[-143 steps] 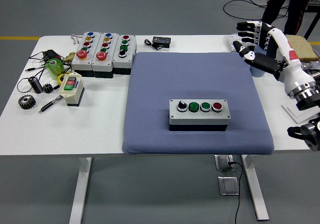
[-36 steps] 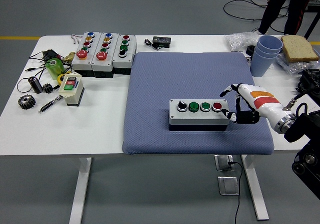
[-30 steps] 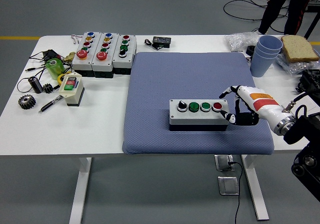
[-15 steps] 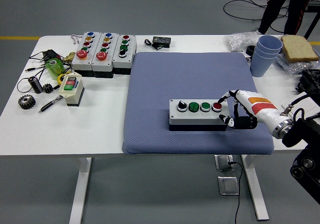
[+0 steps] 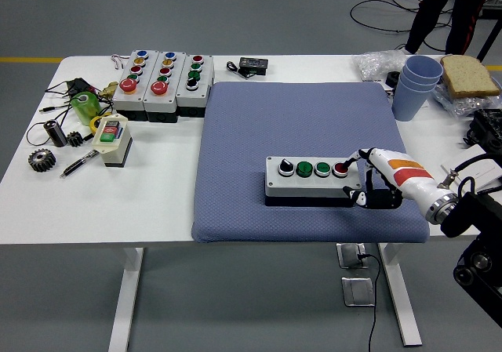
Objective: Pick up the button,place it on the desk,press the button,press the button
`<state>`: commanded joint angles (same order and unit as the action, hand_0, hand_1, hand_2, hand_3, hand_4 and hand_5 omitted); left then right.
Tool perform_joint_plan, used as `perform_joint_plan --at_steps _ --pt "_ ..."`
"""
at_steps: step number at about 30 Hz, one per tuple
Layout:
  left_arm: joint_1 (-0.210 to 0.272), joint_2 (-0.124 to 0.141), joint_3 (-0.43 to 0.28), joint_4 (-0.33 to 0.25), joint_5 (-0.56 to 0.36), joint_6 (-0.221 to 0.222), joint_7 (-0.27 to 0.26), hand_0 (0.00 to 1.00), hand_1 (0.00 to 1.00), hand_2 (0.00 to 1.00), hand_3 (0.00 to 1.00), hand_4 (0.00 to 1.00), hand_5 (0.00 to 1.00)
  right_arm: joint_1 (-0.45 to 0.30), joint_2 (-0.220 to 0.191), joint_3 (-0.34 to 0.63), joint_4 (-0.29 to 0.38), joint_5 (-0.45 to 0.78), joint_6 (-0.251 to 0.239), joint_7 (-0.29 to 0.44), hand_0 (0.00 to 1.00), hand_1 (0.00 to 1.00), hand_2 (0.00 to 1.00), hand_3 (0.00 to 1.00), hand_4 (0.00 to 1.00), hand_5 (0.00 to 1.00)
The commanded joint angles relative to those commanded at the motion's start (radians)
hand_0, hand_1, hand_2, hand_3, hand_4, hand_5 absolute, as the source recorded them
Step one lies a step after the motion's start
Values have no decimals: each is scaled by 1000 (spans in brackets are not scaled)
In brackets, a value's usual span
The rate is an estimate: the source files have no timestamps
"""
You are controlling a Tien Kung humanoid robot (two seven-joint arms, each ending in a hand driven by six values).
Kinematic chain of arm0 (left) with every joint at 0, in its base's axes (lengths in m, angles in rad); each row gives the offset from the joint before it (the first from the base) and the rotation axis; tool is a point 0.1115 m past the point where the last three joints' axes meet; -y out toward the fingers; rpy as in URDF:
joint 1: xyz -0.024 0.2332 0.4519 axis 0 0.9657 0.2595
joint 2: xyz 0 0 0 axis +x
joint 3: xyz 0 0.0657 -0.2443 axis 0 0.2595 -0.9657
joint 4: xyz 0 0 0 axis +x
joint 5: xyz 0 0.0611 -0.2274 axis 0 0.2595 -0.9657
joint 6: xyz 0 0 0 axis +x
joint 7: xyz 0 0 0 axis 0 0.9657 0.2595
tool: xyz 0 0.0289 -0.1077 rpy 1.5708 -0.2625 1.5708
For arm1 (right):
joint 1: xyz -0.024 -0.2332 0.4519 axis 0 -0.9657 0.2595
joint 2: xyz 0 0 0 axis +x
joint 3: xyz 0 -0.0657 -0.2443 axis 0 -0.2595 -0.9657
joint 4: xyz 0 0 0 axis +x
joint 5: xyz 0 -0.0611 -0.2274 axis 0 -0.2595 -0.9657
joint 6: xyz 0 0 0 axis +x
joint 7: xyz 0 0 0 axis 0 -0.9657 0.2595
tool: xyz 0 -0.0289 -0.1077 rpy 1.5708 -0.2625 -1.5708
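Note:
A grey button box (image 5: 312, 177) lies on the blue mat (image 5: 298, 117), carrying a black knob, two green buttons and a red button (image 5: 340, 168) at its right end. My right hand (image 5: 359, 181) comes in from the lower right and sits against that right end. Its fingers are curled, one fingertip (image 5: 350, 165) rests at the red button, and the thumb hangs low by the box's front corner. The hand holds nothing. My left arm does not show.
Three more button boxes (image 5: 161, 81) stand at the back left, with a small switch box (image 5: 112, 139), gears (image 5: 41, 160), a pen and cables near them. Blue cups (image 5: 416, 85) and bread (image 5: 469, 75) sit back right. A person's legs (image 5: 443, 11) stand beyond the table.
My right hand came down from high at the back right to the box's right end. Over the last second it slid closer and lower, bringing a fingertip onto the red button.

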<state>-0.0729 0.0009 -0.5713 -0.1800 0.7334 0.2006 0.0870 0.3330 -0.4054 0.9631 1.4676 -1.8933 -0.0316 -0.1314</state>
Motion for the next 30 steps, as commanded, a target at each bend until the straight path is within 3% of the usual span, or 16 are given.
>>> perform_joint_plan --at_steps 10,21,30 --pt "0 0 -4 0 5 0 1 634 669 689 609 350 654 1 -1 -6 -7 -7 0 -5 60 2 207 624 714 306" --pt "2 0 -10 0 19 -2 4 634 669 689 608 348 651 22 -1 6 69 -16 -32 1 58 2 207 621 707 301" --pt "0 1 -6 0 9 -1 1 633 668 688 607 348 650 54 31 -49 25 -16 -28 -5 58 2 207 619 702 295"
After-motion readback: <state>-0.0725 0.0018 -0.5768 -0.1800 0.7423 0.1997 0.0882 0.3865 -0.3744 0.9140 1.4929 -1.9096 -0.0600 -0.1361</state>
